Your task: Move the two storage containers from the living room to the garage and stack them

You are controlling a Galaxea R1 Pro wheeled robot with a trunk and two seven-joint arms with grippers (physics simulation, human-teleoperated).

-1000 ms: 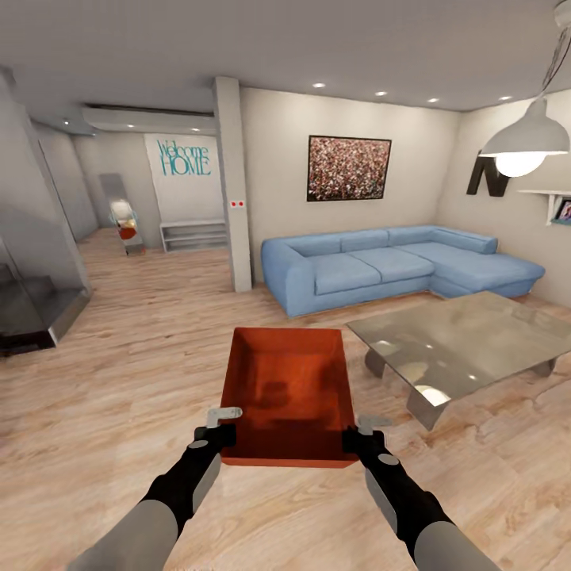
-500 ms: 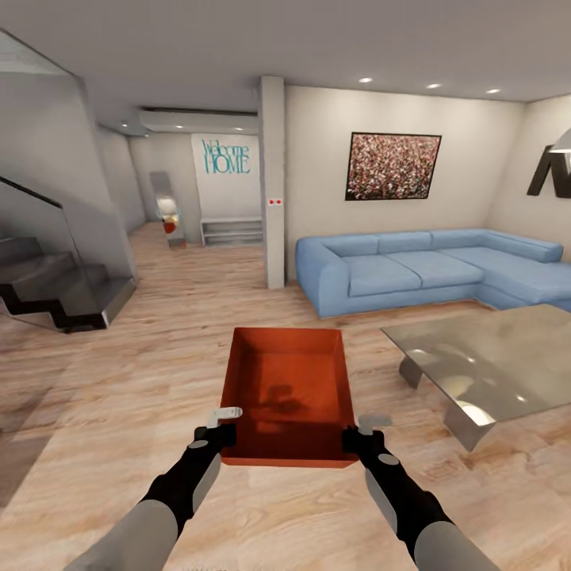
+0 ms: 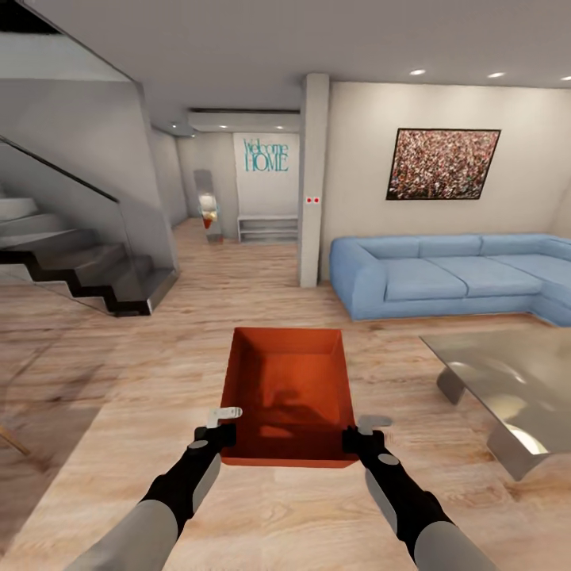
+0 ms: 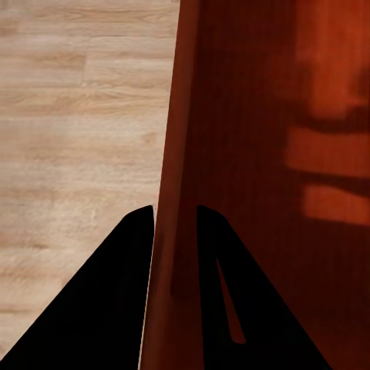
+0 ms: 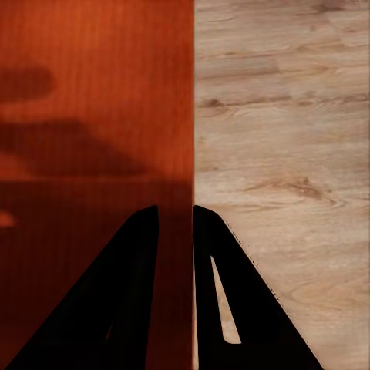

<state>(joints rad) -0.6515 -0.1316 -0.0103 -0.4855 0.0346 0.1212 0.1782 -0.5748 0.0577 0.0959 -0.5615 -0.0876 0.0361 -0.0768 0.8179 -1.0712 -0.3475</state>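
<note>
Orange-red bin: one storage container [image 3: 287, 392] is held out in front of the robot over the light wood floor [image 3: 119, 381] of the living room, open top up, looks empty inside.
Left end effector [image 3: 224, 427]: pinched onto the bin's left wall near the close corner, one finger inside and one outside.
Right end effector [image 3: 358, 432]: same deal on the right wall, clamped on the rim.
Where it is in the task: by the look of it a carry, and the garage isn't anywhere in sight yet.
Risk 1: both grips sit at the near end only, so the far end hangs unsupported; a jerky turn could probably tip it or let it slide out.
Risk 2: the glass table [image 3: 507, 381] is close on the right, the staircase [image 3: 87, 270] on the left, and a wide swing could clip either.
Head view extra: shows the room, blue sofa [image 3: 444, 274], pillar [image 3: 314, 178].
Wrist views extra: show the thin wall [image 4: 166, 193] actually sandwiched between fingers [image 5: 131, 293], which the head view can't confirm.
</note>
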